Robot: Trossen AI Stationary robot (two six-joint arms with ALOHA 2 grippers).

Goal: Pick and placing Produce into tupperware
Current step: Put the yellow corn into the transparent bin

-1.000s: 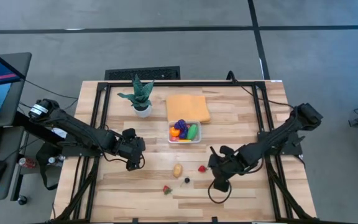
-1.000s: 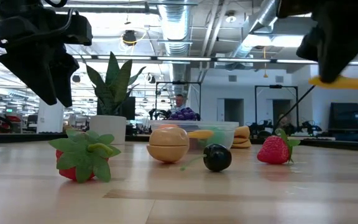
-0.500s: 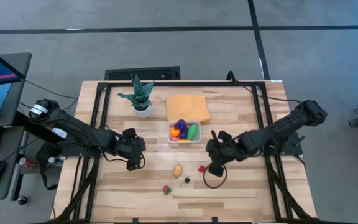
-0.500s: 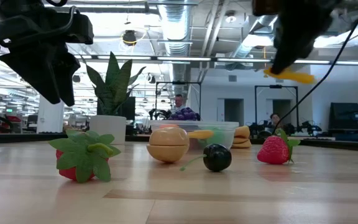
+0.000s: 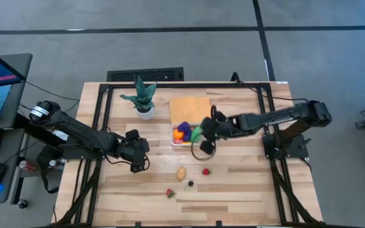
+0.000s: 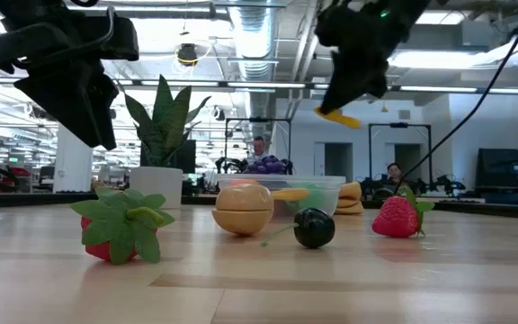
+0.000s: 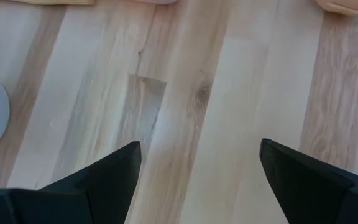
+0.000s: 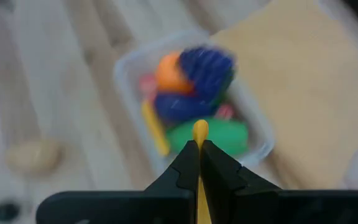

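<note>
The right gripper (image 5: pixel 203 133), clamped on a thin yellow toy (image 8: pixel 199 132), has swung from the counter's (image 5: pixel 246 183) near right part to just above the clear container's (image 5: pixel 188 142) right edge. The left gripper (image 5: pixel 138 166), fingers apart and empty, hasn't moved. A potato (image 5: pixel 181 172), cherry (image 5: pixel 191 183) and two strawberries (image 5: pixel 206 171) lie on the counter.

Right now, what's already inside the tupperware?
In the tupperware: purple grapes, an orange piece, a green piece, a yellow strip. The right gripper hides its right edge.
</note>
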